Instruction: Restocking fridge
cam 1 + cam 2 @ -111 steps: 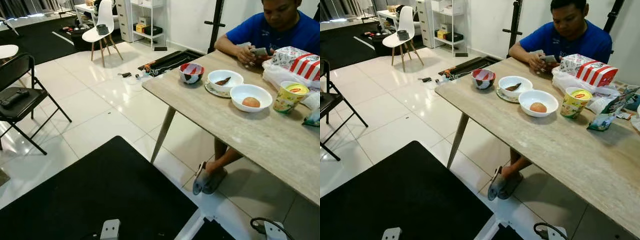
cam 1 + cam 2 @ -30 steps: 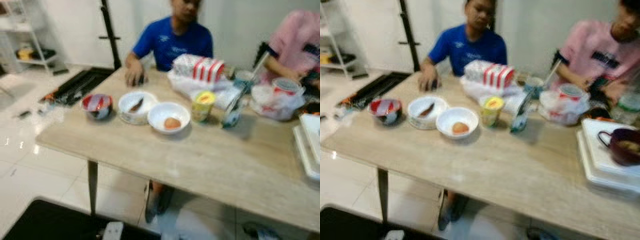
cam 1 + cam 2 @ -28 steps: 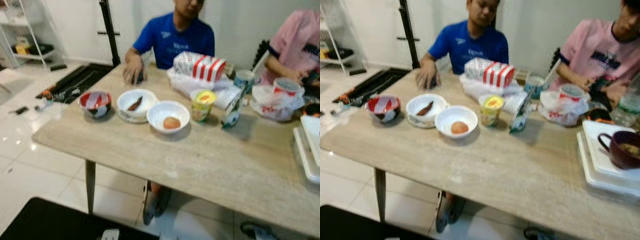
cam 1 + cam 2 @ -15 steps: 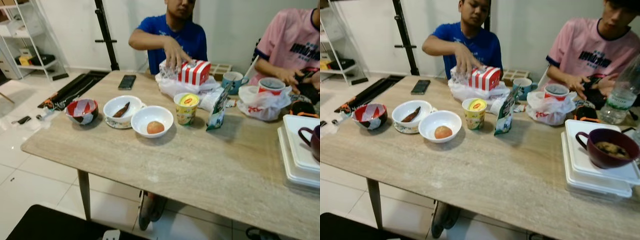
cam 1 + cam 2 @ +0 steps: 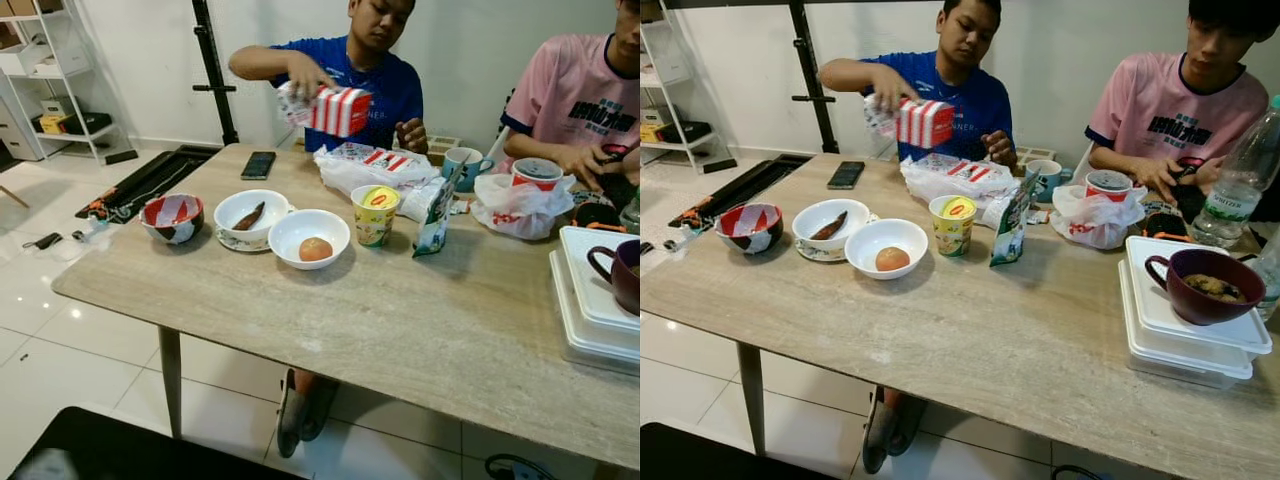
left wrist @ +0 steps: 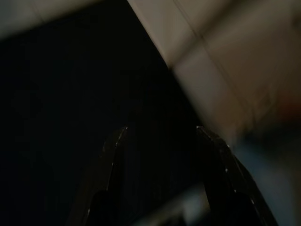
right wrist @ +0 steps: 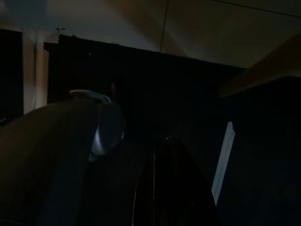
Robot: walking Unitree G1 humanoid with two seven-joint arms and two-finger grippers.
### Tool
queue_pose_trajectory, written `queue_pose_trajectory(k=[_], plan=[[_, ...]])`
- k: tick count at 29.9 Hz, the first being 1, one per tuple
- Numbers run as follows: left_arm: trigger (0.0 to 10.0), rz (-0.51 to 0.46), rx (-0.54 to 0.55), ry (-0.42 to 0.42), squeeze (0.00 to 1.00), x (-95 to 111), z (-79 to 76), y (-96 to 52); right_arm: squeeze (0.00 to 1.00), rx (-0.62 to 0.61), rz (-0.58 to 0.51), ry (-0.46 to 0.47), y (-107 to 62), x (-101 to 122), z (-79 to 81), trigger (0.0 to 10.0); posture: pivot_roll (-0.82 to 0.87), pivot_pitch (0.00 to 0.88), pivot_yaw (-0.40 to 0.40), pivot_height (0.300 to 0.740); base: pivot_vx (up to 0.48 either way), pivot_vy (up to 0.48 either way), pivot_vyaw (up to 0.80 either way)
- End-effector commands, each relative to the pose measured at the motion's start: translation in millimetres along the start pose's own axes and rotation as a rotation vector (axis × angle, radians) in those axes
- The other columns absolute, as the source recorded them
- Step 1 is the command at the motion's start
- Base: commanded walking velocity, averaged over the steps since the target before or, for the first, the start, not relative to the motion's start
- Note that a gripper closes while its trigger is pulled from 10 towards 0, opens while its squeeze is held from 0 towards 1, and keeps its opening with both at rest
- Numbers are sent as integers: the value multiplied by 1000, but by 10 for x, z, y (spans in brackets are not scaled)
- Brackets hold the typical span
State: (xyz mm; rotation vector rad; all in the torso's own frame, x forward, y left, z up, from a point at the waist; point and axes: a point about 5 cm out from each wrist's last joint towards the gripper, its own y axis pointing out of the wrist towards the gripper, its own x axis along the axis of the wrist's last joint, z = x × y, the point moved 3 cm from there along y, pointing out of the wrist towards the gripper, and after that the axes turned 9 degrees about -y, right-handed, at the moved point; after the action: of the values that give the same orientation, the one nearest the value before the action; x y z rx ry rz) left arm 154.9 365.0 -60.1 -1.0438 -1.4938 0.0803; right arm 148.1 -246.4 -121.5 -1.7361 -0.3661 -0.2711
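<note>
A light wooden table stands before me. On it sit a red patterned bowl, a white bowl with a brown piece, a white bowl with a round orange item, a yellow cup and a green packet. A person in blue holds a red-striped carton above the table. Both arms hang low. My left gripper is open over a black mat and pale tiles. My right gripper looks shut in a very dark wrist view.
A second person in pink sits at the far right. A maroon cup on stacked white containers, a water bottle, mugs, plastic bags and a phone crowd the table. A black mat lies below; shelves stand at the left.
The view has swung right and steadied on the table. The person in blue has lifted the red-striped carton off the bags and holds it in the air.
</note>
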Motion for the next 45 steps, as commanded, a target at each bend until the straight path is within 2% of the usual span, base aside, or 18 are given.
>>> queue_pose_trajectory(k=[1, 5, 11, 16, 17, 18, 19, 20, 22, 24, 30, 32, 34, 39, 41, 42, 43, 45], plan=[[10000, -82, 54, -72, 0, 247, 112, 28, 0, 12, -2, -10, 4, 27, 35, 10000, 10, 0, 41, 740, 0, 0, 0], [10000, -301, 83, -219, 0, 901, 156, 64, 0, 15, 2, -20, 3, 14, 39, 10000, 10, 0, 37, 740, 0, 0, 0], [10000, -477, -126, -303, 0, 1546, -242, 63, 0, 13, 6, -23, 2, 2, 23, 10000, 7, 0, 35, 740, 0, 0, 0], [10000, -719, -604, -204, 0, 2388, -1221, -261, 0, 8, 7, -28, 0, -2, -6, 10000, 2, 9, 31, 740, 0, 0, 0], [10000, -745, -697, -138, 231, 2478, -1436, -358, 0, 7, 8, -30, -1, -3, -9, 10000, 3, 11, 30, 740, 0, 0, 0], [10000, -759, -753, -92, 231, 2523, -1571, -423, 0, 7, 8, -32, -1, -4, -11, 10000, 3, 11, 30, 740, 0, 0, 0], [10000, -759, -753, -92, 231, 2523, -1571, -423, 0, 7, 8, -32, -1, -4, -11, 10000, 3, 11, 30, 740, 0, 0, 0], [10000, -771, -822, -38, 1000, 2560, -1745, -504, 0, 6, 9, -36, -1, -6, -13, 10000, 3, 20, 26, 740, 0, 0, 0], [10000, -772, -906, 8, 1000, 2570, -1934, -591, 0, 7, 9, -42, -2, -9, -15, 10000, 3, 27, 23, 740, 0, 0, 0], [10000, -730, -1169, 258, 1000, 2380, -2577, -878, 0, 8, 16, -58, -4, -30, -22, 10000, 4, 42, 20, 740, 0, 0, 0], [10000, -640, -1391, 710, 1000, 1888, -3118, -1118, 0, 11, 24, -79, -8, -78, -15, 10000, -11, 76, 32, 740, 0, 0, 0], [10000, -622, -1417, 783, 1000, 1817, -3173, -1147, 0, 12, 25, -80, -8, -86, -14, 10000, -11, 76, 32, 740, 0, 0, 0], [10000, -575, -1447, 1043, 1000, 1631, -3282, -1180, 0, 13, 30, -86, -12, -119, -6, 10000, -16, 96, 40, 740, 0, 0, 0], [10000, -547, -1436, 1240, 1000, 1541, -3310, -1169, 0, 15, 36, -90, -16, -160, 2, 10000, -17, 107, 46, 740, 0, 0, 0], [10000, -527, -1350, 1483, 1000, 1516, -3307, -1096, 0, 17, 45, -96, -21, -209, 8, 10000, -23, 119, 53, 740, 0, 0, 0], [10000, -527, -1350, 1483, 1000, 1516, -3307, -1096, 0, 17, 45, -96, -21, -209, 8, 10000, -23, 119, 53, 740, 0, 0, 0], [10000, -521, -1316, 1570, 804, 1521, -3300, -1071, 0, 18, 49, -99, -24, -230, 11, 10000, -29, 126, 57, 740, 0, 0, 0], [10000, -521, -1316, 1570, 804, 1521, -3300, -1071, 0, 18, 49, -99, -24, -230, 11, 10000, -29, 126, 57, 740, 0, 0, 0]])
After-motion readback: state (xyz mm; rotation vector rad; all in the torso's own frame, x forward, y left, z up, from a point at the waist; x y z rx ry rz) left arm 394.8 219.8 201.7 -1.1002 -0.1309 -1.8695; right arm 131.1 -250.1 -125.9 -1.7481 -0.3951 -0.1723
